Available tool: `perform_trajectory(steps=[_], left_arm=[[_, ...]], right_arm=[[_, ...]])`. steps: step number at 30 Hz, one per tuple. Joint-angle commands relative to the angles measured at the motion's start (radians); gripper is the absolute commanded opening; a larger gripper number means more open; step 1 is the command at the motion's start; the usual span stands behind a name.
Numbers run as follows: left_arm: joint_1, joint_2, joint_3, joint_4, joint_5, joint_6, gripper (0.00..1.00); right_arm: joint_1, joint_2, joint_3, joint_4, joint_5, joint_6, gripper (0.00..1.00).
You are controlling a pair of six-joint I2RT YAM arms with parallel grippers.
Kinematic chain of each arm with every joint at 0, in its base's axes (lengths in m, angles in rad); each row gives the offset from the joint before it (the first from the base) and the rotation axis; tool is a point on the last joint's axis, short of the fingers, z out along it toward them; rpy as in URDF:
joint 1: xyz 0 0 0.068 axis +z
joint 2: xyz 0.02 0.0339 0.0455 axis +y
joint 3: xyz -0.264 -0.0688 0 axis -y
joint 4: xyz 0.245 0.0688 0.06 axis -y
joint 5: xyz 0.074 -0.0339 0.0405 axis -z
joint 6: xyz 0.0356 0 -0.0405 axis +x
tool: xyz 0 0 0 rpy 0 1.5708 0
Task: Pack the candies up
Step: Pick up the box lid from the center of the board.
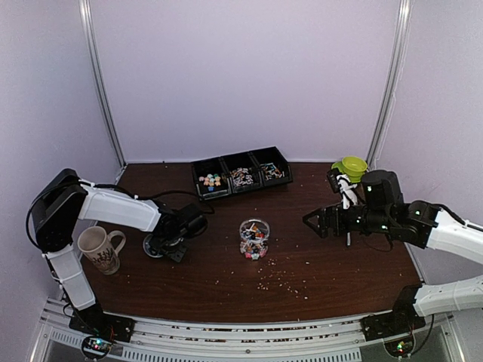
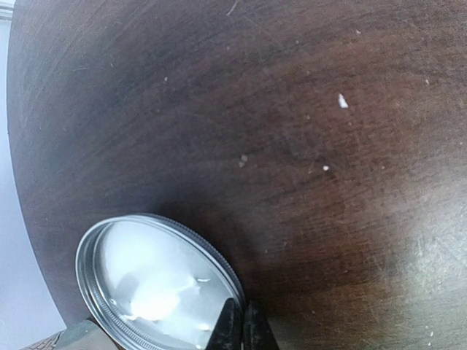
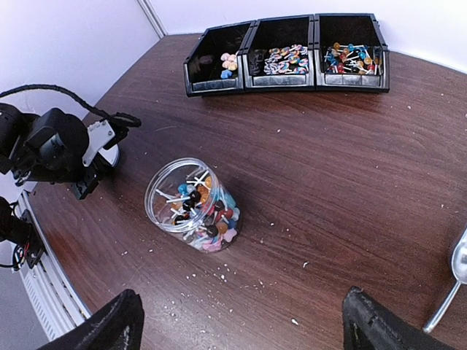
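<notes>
1. Tabletop (image 1: 339,256): dark brown wood grain, flecked with pale crumbs (image 2: 342,101).
2. Jar (image 3: 157,208): clear. Candies (image 3: 204,215) inside are pastel pink, blue and yellow, with dark pieces and white sticks.
3. Behind the jar, bins (image 3: 252,55): black, with multicoloured contents.
4. Left of the jar, mug (image 1: 98,253): cream with a dark print. Lid (image 2: 146,284): silver rim, shiny opaque centre.
5. Right of the jar and behind it, bowl (image 1: 352,164): lime green.

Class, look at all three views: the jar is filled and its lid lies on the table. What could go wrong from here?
1. The left pincer is shut right at the rim of the round silver metal lid; so thin a hold, if it has one, may slip on lifting.
2. The clear jar of mixed colourful candies stands open and unheld; pushing the lid on could tip it, spilling them.
</notes>
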Motion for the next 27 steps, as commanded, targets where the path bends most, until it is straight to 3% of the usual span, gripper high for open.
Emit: perform_trajectory(steps=[1,11,16,20,27], left_arm=[[-0.001,-0.042,0.001,0.011,0.059,0.005,0.00],[-0.017,-0.278,0.037,-0.016,0.292,0.050,0.00],[-0.041,-0.358,0.059,-0.015,0.493,0.079,0.00],[-0.095,-0.393,0.091,-0.006,0.626,0.090,0.00],[-0.236,-0.394,0.151,0.040,0.831,0.112,0.00]], right_arm=[[0.013,-0.050,-0.050,0.076,-0.037,-0.072,0.95],[0.089,-0.220,-0.186,0.313,-0.117,-0.310,1.00],[0.177,-0.288,-0.248,0.410,-0.191,-0.445,0.98],[0.289,-0.303,-0.229,0.373,-0.189,-0.628,0.97],[0.438,-0.184,-0.066,0.122,-0.071,-0.890,0.98]])
